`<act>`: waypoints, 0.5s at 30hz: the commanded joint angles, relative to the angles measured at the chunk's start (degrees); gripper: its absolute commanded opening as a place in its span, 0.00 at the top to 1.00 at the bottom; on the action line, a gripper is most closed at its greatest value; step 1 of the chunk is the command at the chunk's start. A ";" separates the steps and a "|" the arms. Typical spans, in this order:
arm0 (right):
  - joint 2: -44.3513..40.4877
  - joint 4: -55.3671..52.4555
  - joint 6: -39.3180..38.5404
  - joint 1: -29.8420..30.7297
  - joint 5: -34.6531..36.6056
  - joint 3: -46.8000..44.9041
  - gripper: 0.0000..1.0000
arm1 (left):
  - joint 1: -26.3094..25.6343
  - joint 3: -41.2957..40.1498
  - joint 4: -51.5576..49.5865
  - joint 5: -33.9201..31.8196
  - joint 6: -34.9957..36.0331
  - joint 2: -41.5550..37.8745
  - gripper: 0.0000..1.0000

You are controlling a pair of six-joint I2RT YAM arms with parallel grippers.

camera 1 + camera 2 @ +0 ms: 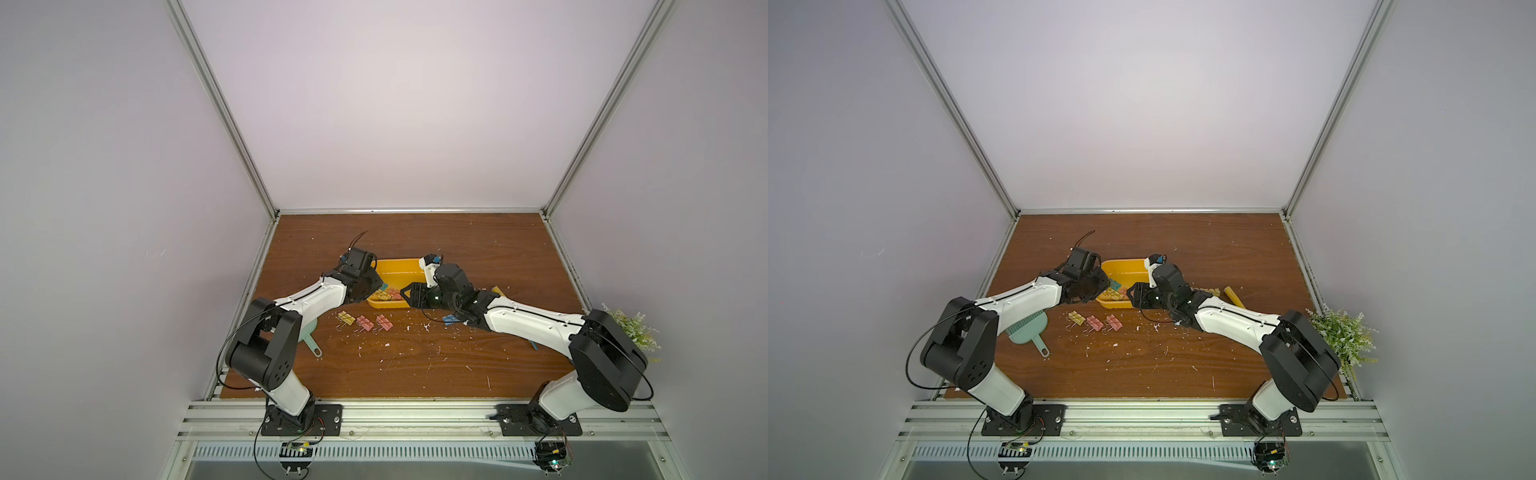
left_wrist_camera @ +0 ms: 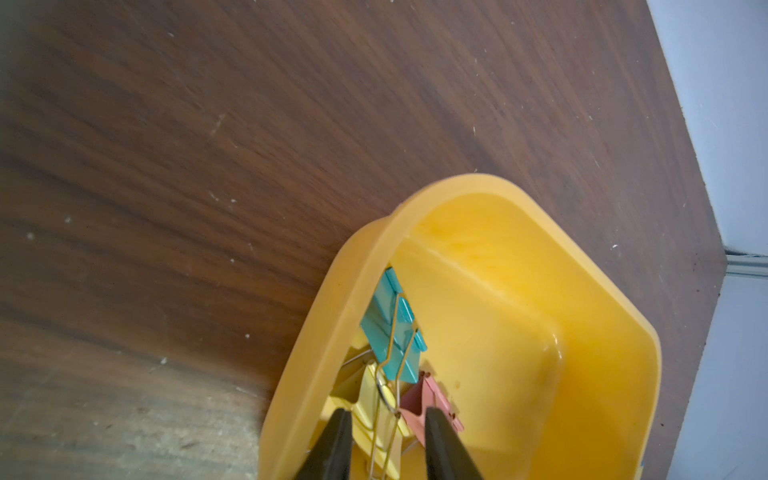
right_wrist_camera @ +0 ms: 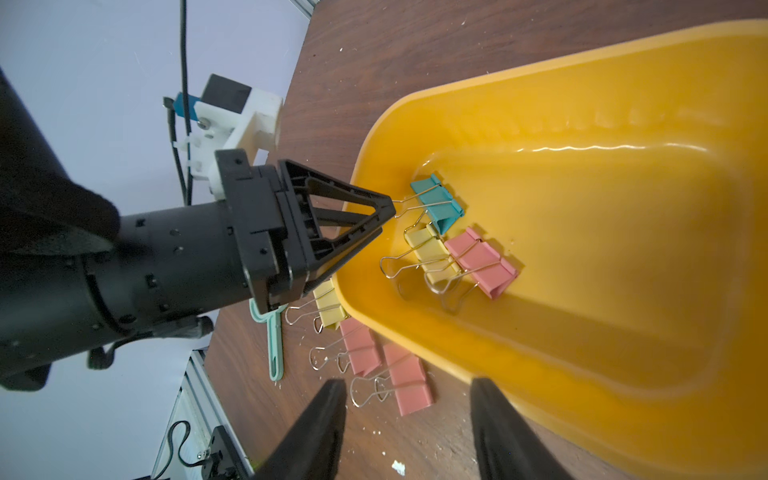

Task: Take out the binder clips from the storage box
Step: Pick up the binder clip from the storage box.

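Inside storage box (image 3: 582,108), teal clip (image 3: 440,203) handles toward left claw (image 3: 390,210)

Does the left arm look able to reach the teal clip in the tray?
Probably yes: the left gripper is inside the storage box, open fingers flanking the wire handles of the teal clip; nothing covers them.
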 commanded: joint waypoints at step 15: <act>-0.51 -1.03 -1.65 0.17 0.68 2.48 0.45 | 0.65 1.23 7.27 -0.57 -5.35 3.98 0.91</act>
